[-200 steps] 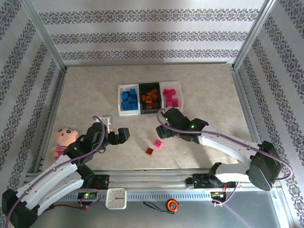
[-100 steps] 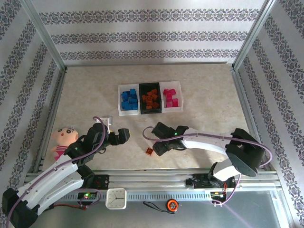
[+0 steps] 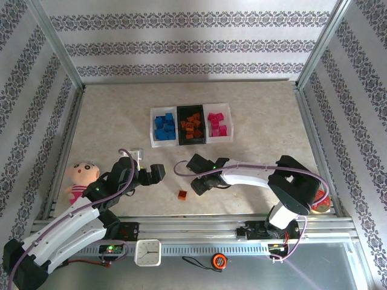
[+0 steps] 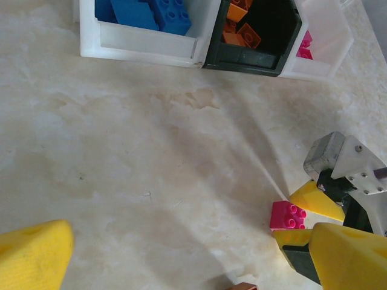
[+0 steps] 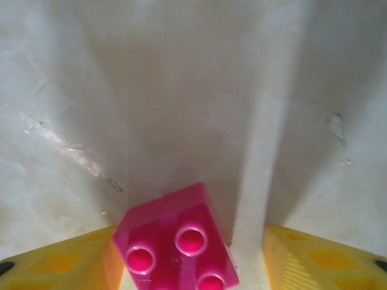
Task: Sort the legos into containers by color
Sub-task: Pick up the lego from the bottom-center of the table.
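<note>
Top external, then each wrist: right gripper straddles a pink brick

Top external: three joined bins (image 3: 152, 128) sit upper centre, with blue bricks in the left one, orange in the black middle one and pink in the right one. One orange brick (image 3: 182, 194) lies loose on the table (image 3: 109, 115) below centre. The right gripper (image 3: 198, 186) points down just right of it. The left gripper (image 3: 158, 172) hangs left of centre, near a doll (image 3: 81, 175).

Left wrist: the left gripper (image 4: 181, 248) gapes fully wide and is empty. The bins run along the top edge. A pink brick (image 4: 287, 215) lies lower right, just beside a yellow finger (image 4: 317, 202) of the right gripper.

Right wrist: the pink brick sits at bottom centre, studs up, between the yellow fingers. The jaws stand partly apart. The finger at lower left (image 5: 66, 260) meets the brick and the other stands clear, so nothing is gripped.
</note>
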`<state>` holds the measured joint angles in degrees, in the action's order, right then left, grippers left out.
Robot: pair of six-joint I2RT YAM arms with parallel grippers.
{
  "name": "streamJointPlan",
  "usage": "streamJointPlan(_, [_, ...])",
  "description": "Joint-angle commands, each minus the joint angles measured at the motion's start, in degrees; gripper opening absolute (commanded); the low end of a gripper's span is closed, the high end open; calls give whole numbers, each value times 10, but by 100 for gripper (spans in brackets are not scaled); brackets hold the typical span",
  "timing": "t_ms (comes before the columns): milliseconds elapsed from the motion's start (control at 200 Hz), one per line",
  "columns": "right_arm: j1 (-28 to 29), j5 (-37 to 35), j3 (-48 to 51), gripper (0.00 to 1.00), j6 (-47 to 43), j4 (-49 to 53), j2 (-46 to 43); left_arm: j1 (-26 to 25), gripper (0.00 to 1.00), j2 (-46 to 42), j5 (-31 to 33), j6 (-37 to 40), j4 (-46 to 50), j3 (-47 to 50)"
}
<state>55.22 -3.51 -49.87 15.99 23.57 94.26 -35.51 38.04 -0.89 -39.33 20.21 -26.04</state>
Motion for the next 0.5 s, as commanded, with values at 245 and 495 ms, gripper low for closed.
streamJointPlan(245, [-26, 22, 0, 31, -9, -2, -65, 7, 100, 5, -4, -7, -20, 6])
streamJointPlan(495, [-103, 12, -34, 28, -18, 18, -162, 7, 100, 11, -7, -6, -27, 5])
